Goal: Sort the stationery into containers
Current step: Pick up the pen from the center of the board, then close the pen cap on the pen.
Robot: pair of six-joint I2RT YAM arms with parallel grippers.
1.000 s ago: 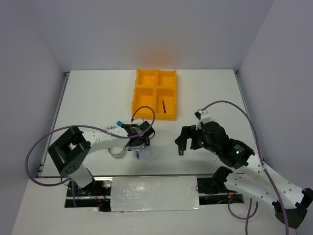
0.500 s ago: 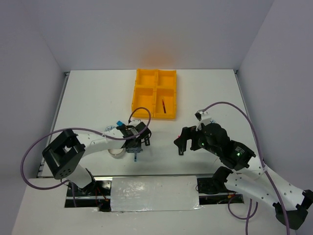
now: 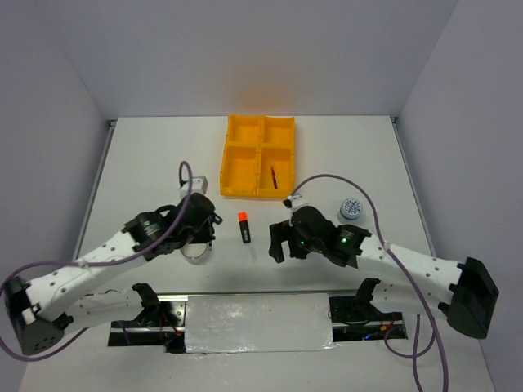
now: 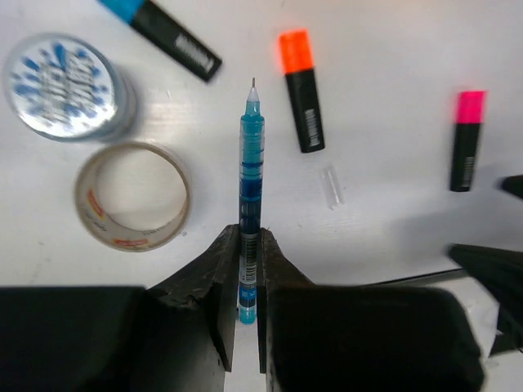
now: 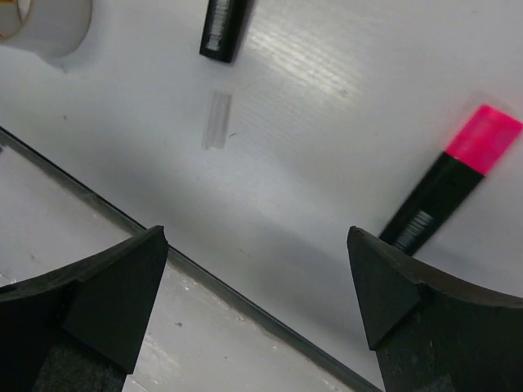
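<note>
My left gripper is shut on the teal pen and holds it above the table, tip pointing away. It shows in the top view left of the orange highlighter. Below it lie the orange highlighter, the pink highlighter, the blue highlighter, a blue-white roll and the tape ring. My right gripper is open and empty, left of the pink highlighter; it shows in the top view. The yellow tray holds the dark red pen.
A second blue-white roll sits right of the tray's near end. A small clear cap lies between the orange and pink highlighters. The table's front edge and a metal strip run just behind my right gripper.
My left gripper has moved left and up with the teal pen, uncovering the orange highlighter. My right gripper has moved left and lower, over the pink highlighter.
</note>
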